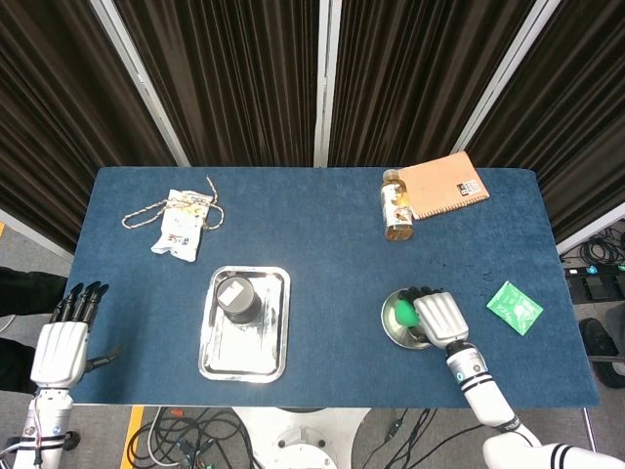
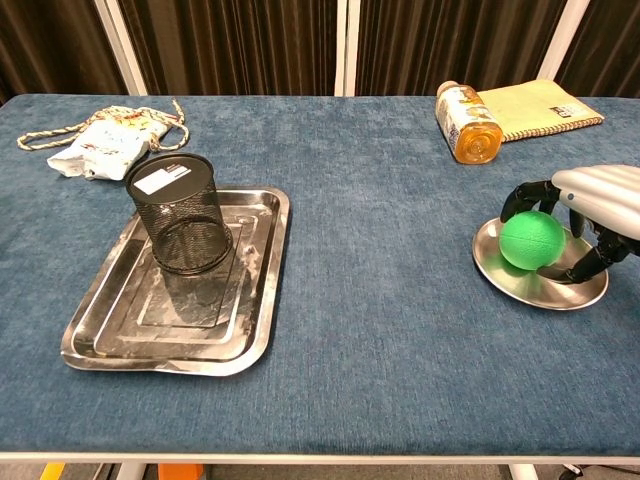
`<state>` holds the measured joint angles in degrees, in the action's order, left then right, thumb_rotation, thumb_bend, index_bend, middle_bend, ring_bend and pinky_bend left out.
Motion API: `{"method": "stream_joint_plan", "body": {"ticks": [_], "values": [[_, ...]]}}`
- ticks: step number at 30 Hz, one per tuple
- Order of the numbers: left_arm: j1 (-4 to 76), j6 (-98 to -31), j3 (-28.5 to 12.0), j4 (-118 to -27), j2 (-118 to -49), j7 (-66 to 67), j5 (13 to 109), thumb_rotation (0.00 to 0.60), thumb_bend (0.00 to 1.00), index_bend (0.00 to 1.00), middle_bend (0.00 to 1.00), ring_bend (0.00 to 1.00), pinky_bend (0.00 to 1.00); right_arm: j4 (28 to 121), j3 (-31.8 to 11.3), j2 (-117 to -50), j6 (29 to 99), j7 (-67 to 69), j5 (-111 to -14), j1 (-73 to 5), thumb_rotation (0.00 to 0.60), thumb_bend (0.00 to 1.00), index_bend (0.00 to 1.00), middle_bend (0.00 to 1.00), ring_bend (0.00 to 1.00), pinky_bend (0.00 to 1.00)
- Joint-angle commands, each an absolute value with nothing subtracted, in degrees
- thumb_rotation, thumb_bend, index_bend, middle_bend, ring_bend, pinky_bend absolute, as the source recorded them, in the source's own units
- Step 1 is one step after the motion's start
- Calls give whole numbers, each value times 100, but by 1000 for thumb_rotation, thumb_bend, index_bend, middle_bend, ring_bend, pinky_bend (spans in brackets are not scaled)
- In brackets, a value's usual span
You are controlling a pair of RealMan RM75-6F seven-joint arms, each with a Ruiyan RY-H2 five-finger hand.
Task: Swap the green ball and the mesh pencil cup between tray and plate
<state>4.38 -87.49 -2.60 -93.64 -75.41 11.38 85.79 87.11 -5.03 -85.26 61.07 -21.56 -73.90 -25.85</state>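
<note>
Right hand (image 2: 590, 215) is curled over the bright green rubber ball (image 2: 532, 240), dark fingers (image 2: 524, 196) draped on its far side and thumb low on the near side. It looks like contact, but a firm clench is not certain. The ball sits on the small round steel plate (image 2: 520, 283), at about 4 o'clock on the blue cloth surface (image 2: 380, 300). The black wire-mesh pencil cup (image 2: 180, 212) stands upside down in the rectangular steel tray (image 2: 250, 335) at roughly 8 o'clock, well apart from the ball. Left hand (image 1: 61, 344) hangs released off the 8 o'clock corner of the surface, fingers spread, holding nothing.

Risks: the ball is round and slick-looking, so if the fingers squeeze off-centre it could squirt out and roll off the plate toward the near edge. The thumb is close to the plate rim, so a lift could catch and flip the plate. The tray is still occupied by the pencil cup, but the ball has a free spot there. The amber plastic bottle (image 2: 466, 122) lying at 1 o'clock, beside the tan notebook (image 2: 535, 106), is out of the path.
</note>
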Motion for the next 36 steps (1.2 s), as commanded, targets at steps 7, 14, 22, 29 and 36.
{"method": "stream_joint_plan", "body": {"ticks": [7, 14, 22, 29, 36], "values": [[413, -8789, -263, -9389, -7528, 1137, 8574, 600, 99, 108, 87, 25, 174, 9211, -737, -8152, 6239, -2039, -7799, -2831, 600, 278, 473, 433, 361, 495], [399, -8793, -254, -9385, -7523, 1118, 8571, 600, 100, 108, 87, 25, 174, 9668, -873, -8220, 5694, -2359, -7804, -3373, 600, 277, 474, 433, 361, 496], [360, -8784, -237, -9337, -7495, 1015, 8521, 600, 101, 108, 87, 25, 174, 9686, -739, -8661, 5341, -2830, -7544, -3714, 600, 278, 475, 433, 361, 497], [355, -8735, -205, -9279, -7506, 955, 8518, 600, 103, 109, 87, 25, 174, 9624, -574, -8861, 5291, -3004, -7348, -3768, 600, 277, 476, 433, 361, 497], [329, -8704, -171, -9257, -7521, 915, 8492, 600, 103, 110, 87, 25, 174, 9404, -533, -9114, 5195, -2949, -7258, -3893, 600, 276, 478, 433, 361, 492]]}}
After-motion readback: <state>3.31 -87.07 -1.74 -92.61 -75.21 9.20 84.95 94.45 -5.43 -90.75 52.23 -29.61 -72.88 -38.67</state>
